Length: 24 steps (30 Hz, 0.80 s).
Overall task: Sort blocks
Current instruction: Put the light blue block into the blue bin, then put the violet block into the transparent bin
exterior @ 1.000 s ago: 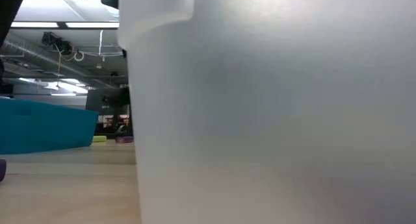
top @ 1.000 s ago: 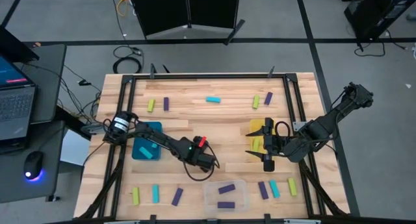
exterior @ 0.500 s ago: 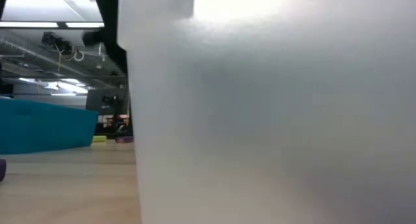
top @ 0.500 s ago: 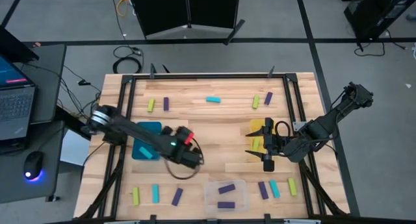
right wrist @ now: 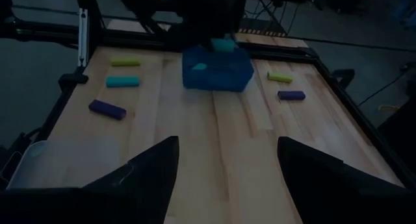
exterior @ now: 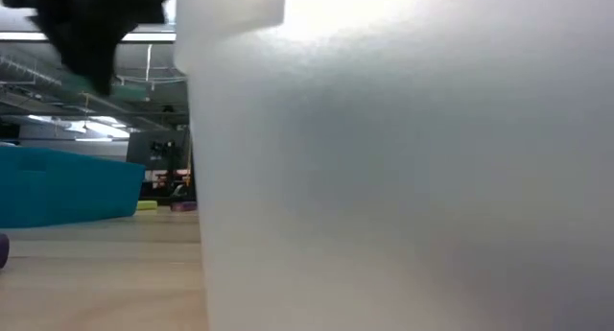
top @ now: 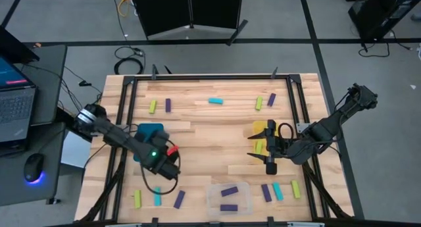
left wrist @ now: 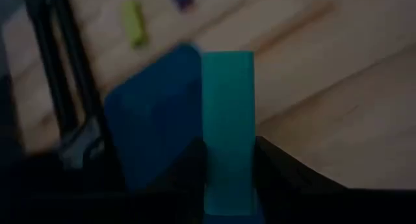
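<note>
My left gripper (top: 161, 160) hangs above the table at the near right corner of the teal bin (top: 148, 131), shut on a cyan block (left wrist: 227, 107). In the right wrist view this block (right wrist: 223, 45) shows just above the bin (right wrist: 218, 73), and another cyan block (right wrist: 200, 67) lies inside. My right gripper (top: 268, 156) waits open over the table, by the yellow bin (top: 261, 129). Loose cyan, purple and yellow-green blocks lie flat along the far and near edges. My left gripper pinches the cyan block between its two fingers (left wrist: 195, 162), on the long sides at its back end (left wrist: 227, 182). The block lies along the fingers and sticks out past their tips. The fingers slant down toward the table's far side. The block is lifted clear.
A clear bin (top: 229, 198) at the near middle holds two purple blocks; its wall (exterior: 403, 177) fills most of the low view. Loose blocks lie at the far left (top: 152, 106), far right (top: 259, 103), near left (top: 158, 196) and near right (top: 277, 191). A black frame rims the table.
My left gripper has risen and gone toward the table's left edge, from near the clear bin to the teal bin, turning as it went. It has stayed shut on the cyan block.
</note>
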Motion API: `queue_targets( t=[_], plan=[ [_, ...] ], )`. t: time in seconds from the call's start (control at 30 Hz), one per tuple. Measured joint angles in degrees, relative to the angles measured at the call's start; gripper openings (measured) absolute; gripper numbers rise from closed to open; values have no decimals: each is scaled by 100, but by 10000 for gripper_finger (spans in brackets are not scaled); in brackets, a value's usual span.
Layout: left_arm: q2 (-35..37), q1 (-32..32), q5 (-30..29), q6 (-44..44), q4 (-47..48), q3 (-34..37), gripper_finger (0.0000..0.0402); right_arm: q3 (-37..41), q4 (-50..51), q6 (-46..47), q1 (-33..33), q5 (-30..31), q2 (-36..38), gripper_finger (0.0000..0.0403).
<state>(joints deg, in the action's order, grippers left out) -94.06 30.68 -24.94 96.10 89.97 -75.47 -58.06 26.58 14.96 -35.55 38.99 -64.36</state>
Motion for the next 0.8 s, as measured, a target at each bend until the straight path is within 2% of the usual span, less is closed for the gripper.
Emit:
queue_targets(
  t=[0.13, 0.3, 0.57, 0.67, 0.8],
  plan=[
    [0, 136, 651, 131, -330, 481, 101, 0, -13, -4, 0, -5, -34, 271],
    [2, 275, 871, 229, -433, 752, 111, 0, -119, 4, 0, -91, -88, 268],
    [4, 310, 739, 286, -321, 661, 300, -2, -127, -3, 25, -156, -270, 267],
    [4, 310, 693, 286, -271, 661, 338, -2, -128, -5, 91, -160, -371, 268],
    [4, 310, 453, 292, -194, 637, 352, -2, -138, -87, 247, -150, -456, 265]
  ],
)
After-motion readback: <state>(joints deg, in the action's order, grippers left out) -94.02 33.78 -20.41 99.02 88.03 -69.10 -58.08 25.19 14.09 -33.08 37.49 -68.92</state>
